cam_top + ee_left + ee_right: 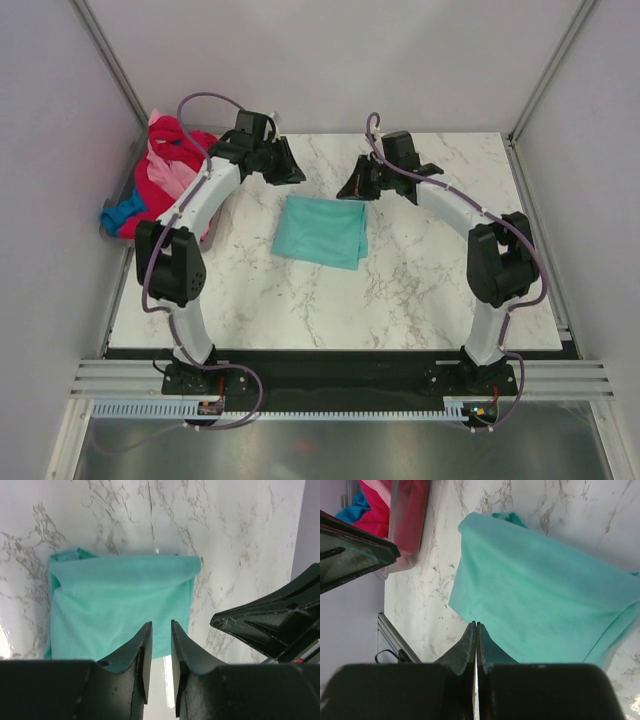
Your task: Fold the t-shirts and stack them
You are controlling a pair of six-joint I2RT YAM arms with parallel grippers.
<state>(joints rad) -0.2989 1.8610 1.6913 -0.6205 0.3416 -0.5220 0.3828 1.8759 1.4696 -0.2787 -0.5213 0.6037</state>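
Across the marble table [430, 290], one teal shirt [322, 232] lies flat at the centre as a neat rectangle, its doubled edge toward the far side and a small scrap of cloth poking out at one corner. I'd judge that shirt's fold is as good as done, and it looks like the base of the stack.

Off the left edge, the tub [410, 530] holds the rest of the work: a red shirt [150, 190], a pink one [160, 135] and a blue one [122, 215] spilling over the side, all heaped together.

Both arms hang just beyond the teal shirt's far edge, apart from the cloth. The left gripper [160, 625] has its jaws slightly parted with nothing between them. The right gripper [475, 625] is pinched tight on nothing at all.

The likely next move is lifting the teal shirt with both arms. It needs wider jaws, a reach down to the cloth and a clean pinch with each hand.
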